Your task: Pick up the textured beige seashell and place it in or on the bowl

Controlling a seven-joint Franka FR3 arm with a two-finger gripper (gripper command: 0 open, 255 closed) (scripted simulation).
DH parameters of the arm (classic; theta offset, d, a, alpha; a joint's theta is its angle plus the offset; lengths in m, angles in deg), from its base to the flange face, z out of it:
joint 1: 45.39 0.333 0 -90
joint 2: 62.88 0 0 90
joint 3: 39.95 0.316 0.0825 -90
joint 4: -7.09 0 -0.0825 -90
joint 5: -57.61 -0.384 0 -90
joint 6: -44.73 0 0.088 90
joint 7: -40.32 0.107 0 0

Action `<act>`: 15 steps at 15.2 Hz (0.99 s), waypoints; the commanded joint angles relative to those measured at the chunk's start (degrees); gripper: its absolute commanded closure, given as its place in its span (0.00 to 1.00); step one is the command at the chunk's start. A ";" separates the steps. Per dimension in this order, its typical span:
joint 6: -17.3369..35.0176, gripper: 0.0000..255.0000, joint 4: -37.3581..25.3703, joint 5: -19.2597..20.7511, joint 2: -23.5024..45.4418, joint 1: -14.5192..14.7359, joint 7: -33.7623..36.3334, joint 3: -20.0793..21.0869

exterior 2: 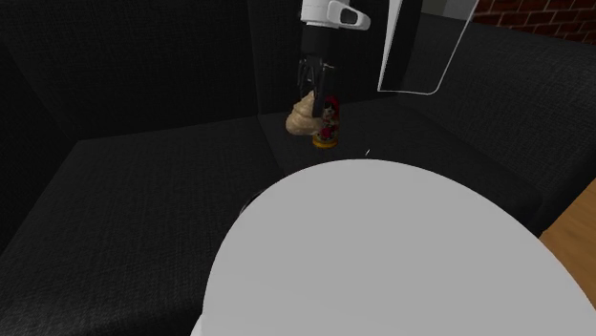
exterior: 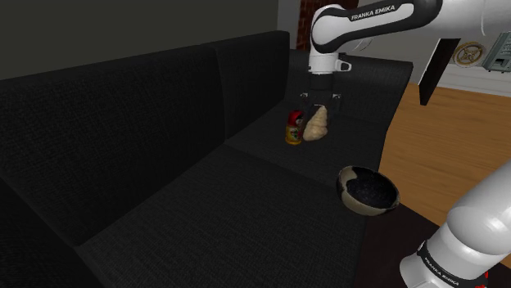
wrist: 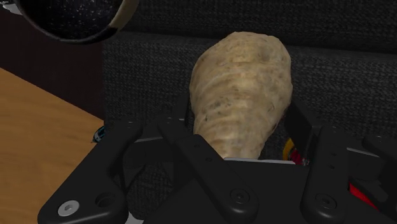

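Black fabric sofa (exterior: 123, 147) carries everything we log here except the bowl. In the shoulder view the leftmost item is a small red-and-yellow figurine (exterior: 292, 129). It stands on the seat cushion just beside the jaws, on their sofa-back side. Next comes the gripper (exterior: 318, 105), pointing down and clenched on the beige ridged seashell (exterior: 317, 124). The shell's narrow end sits between the jaws and its wider body hangs below them. We cannot tell whether its lower end touches the cushion. Further right, well apart from the jaws, the bowl (exterior: 347, 193) sits near the seat's front edge, dark and speckled inside, beige outside. In the wrist view both jaws press the shell's flanks.
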 commanded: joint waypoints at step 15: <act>-6.18 1.00 12.74 -2.90 -19.04 0.83 -0.52 -0.71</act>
